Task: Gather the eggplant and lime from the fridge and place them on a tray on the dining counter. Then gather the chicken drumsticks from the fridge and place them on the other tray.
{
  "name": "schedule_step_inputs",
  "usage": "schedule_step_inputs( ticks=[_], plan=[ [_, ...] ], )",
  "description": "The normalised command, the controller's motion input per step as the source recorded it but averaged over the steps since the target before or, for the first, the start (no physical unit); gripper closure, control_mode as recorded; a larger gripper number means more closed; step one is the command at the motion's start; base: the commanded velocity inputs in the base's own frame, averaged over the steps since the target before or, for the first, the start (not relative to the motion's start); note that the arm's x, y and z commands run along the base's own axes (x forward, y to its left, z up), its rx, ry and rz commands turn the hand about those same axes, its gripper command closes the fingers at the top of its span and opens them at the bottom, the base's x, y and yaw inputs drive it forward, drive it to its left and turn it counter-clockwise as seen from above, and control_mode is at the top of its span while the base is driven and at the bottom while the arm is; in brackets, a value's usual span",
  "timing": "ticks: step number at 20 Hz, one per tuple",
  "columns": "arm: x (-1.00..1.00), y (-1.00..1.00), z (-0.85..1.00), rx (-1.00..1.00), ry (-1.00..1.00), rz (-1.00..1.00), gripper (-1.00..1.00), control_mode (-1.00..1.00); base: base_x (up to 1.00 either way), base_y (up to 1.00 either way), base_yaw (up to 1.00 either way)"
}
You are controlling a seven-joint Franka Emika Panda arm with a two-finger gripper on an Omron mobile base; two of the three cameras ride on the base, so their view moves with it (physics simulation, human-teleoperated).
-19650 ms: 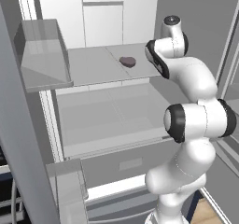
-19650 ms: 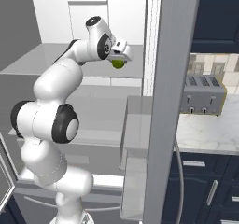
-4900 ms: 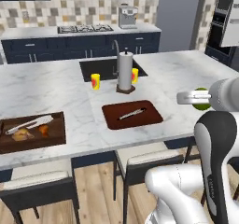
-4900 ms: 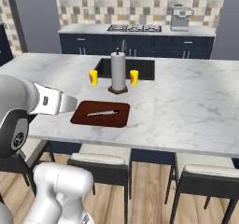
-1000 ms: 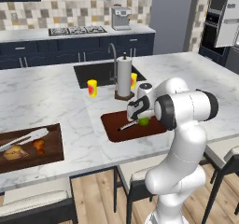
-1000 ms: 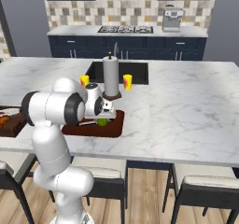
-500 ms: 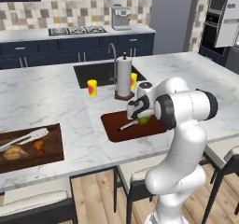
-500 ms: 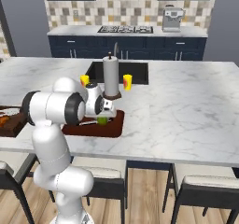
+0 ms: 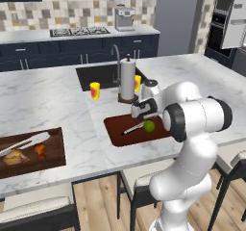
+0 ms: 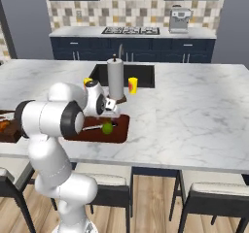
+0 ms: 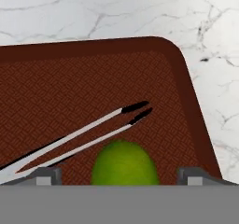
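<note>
Your claw (image 9: 144, 115) hangs just above the dark red tray (image 9: 115, 129) on the marble tabletop (image 9: 48, 100), and its jaws stand spread, released, with nothing between them. The lime (image 9: 149, 126) sits on the tray directly beneath, toward the tray's 3 o'clock end in the left base view, just beside a pair of metal tongs (image 9: 130, 128) lying at its 9 o'clock. In the hand view the lime (image 11: 122, 164) rests free on the textured tray floor between the two finger tips, touching neither, which reads as a drop-off just made. You see no eggplant on this tray. The other tray (image 9: 29, 153), at 8 o'clock on the tabletop, holds tongs and some food; judged by the task, it is for the drumsticks.
</note>
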Motion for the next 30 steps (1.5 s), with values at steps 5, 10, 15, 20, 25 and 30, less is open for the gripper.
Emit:
schedule_step_inputs(
  ticks=[5, 10, 15, 20, 25, 30],
  plan=[
    [-0.44, -0.22, 0.83, 0.00, 0.04, -0.11, -1.00, -1.00, 0.00, 0.00, 0.00],
    [-0.79, -0.09, 0.95, 0.00, 0.01, -0.03, -1.00, -1.00, 0.00, 0.00, 0.00],
    [-1.00, 0.05, 0.90, 0.00, -0.19, -0.02, -1.00, -1.00, 0.00, 0.00, 0.00],
    [-1.00, 0.19, 0.94, 0.00, -0.43, 0.00, -1.00, -1.00, 0.00, 0.00, 0.00],
    [-1.00, 0.12, 0.28, 0.06, -0.57, 0.02, -1.00, -1.00, 0.00, 0.00, 0.00],
    [-0.56, 0.00, 0.31, 0.22, -0.16, 0.05, -1.00, -1.00, 0.00, 0.00, 0.00]
  ],
)
